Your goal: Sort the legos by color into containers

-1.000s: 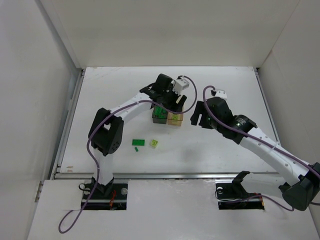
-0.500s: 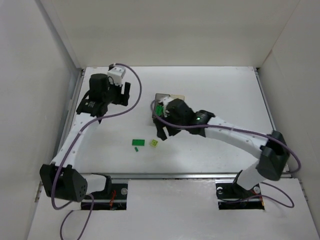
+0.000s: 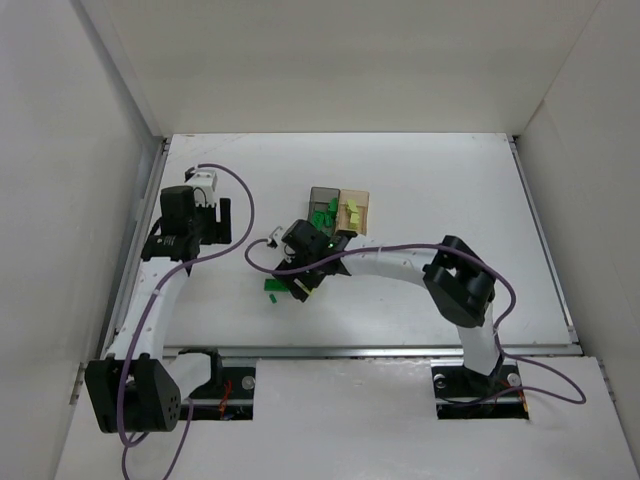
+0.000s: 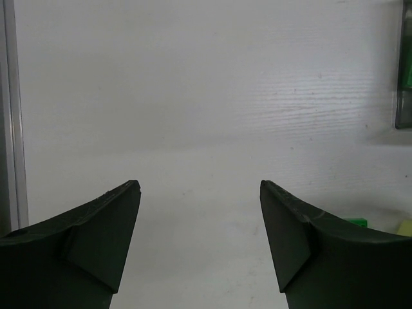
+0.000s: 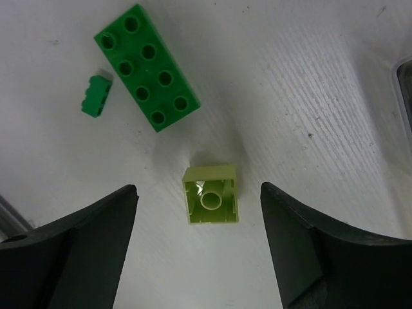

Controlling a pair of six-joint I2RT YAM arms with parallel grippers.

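Glossy plastic lime brick (image 5: 210, 201), glossy plastic green plate (image 5: 145, 66), matt, faintly grained white table (image 5: 309, 77)

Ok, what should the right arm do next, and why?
Probably lower the right gripper and close on the lime brick. It lies hollow side up between the open jaws, untouched, and belongs in the pale orange-tan bin with the other lime pieces.
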